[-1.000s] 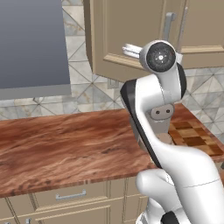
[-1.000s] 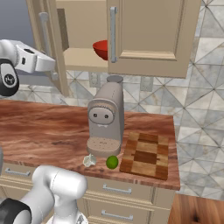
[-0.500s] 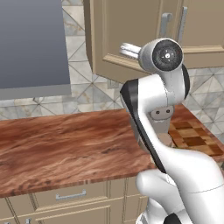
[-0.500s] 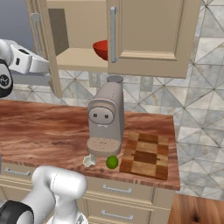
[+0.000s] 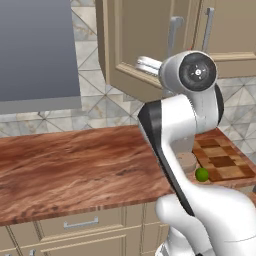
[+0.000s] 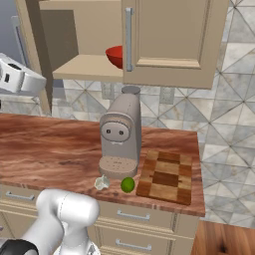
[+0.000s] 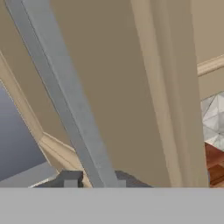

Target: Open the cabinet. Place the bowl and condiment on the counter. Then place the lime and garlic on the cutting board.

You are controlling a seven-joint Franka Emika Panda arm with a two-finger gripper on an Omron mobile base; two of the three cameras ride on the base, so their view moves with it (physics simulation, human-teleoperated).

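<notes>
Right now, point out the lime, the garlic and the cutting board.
lime [image 6: 128, 185], right base view, on its green top.
garlic [image 6: 101, 183], right base view, middle of the pale bulb.
cutting board [image 6: 167, 176], right base view, a centre checkered square.

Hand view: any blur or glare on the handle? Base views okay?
Hand view: cabinet handle close and soft-edged, flat grey, no glare. Right base view: evenly lit, bowl half shaded inside the cabinet. Left base view: soft, the arm blocks much of the counter.

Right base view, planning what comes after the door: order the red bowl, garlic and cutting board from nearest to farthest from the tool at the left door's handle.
1. bowl, on the cabinet shelf.
2. garlic, at the counter's front edge.
3. cutting board, far right.
</notes>
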